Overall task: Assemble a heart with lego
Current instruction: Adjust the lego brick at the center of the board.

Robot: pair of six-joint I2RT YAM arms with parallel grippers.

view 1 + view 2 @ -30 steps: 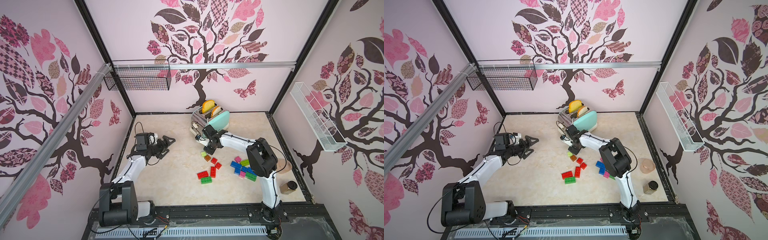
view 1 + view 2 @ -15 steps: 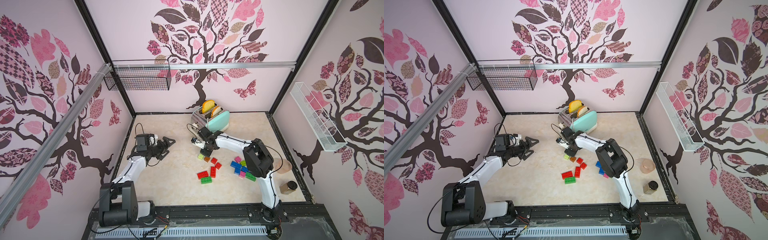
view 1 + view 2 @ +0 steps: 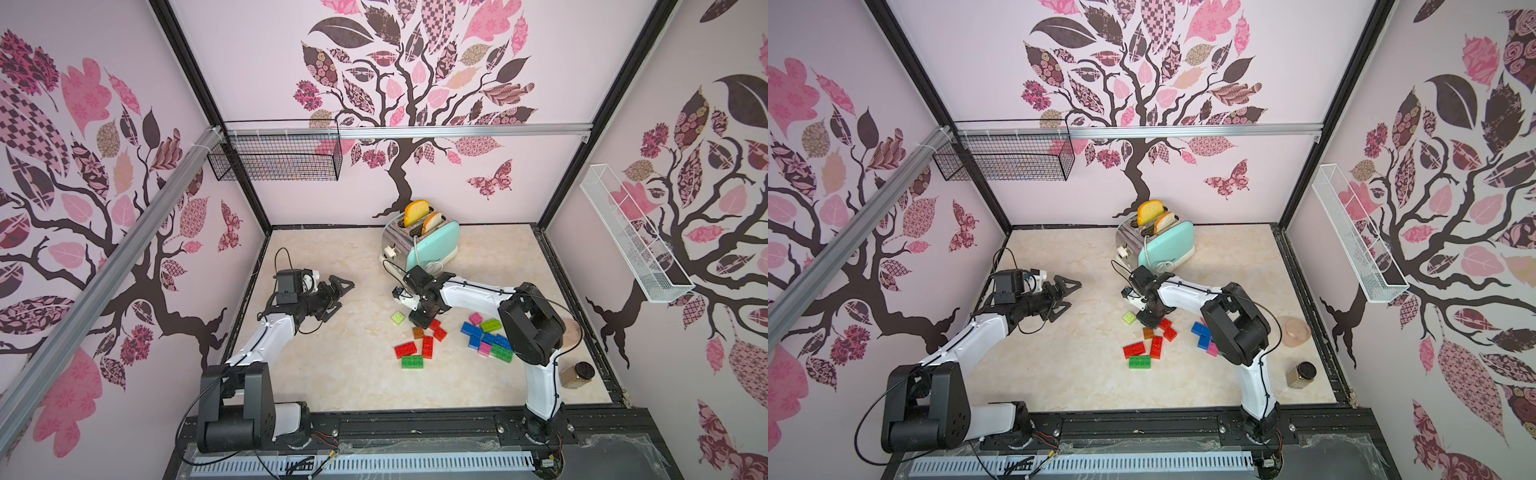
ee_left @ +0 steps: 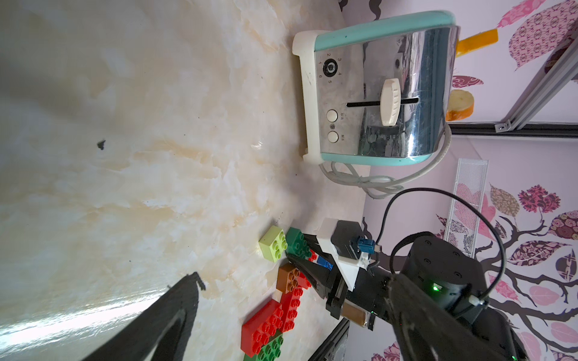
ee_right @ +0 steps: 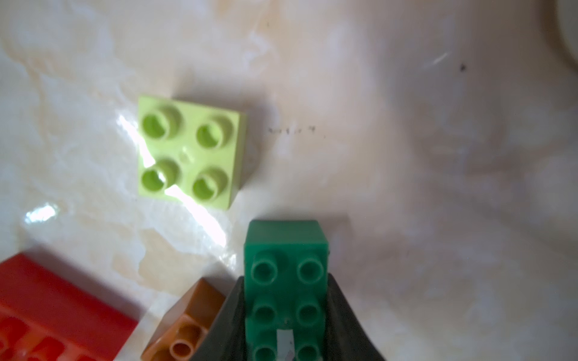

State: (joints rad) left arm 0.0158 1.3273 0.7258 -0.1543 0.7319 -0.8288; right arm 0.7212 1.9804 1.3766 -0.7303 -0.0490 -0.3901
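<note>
My right gripper [image 5: 286,300] is shut on a dark green lego brick [image 5: 286,247], whose studded end sticks out past the fingertips. It hangs low over the table next to a lime 2x2 brick [image 5: 189,151] and a brown 2x2 brick [image 5: 184,325]. In both top views the right gripper [image 3: 417,320] [image 3: 1148,320] stands between the lime brick [image 3: 397,318] and two small red bricks [image 3: 436,329]. Two longer red bricks [image 3: 405,349] and a green one [image 3: 412,362] lie in front. My left gripper [image 3: 343,286] is open and holds nothing, away to the left.
A loose heap of blue, pink, lime and green bricks [image 3: 484,336] lies beside the right arm's elbow. A mint toaster [image 3: 428,245] with two bread slices stands at the back. A jar [image 3: 575,374] and a pink bowl [image 3: 1296,330] sit near the right edge.
My right gripper has moved away from the toaster toward the front, down to the brown and red bricks, with the green brick in it. The left arm has not moved.
</note>
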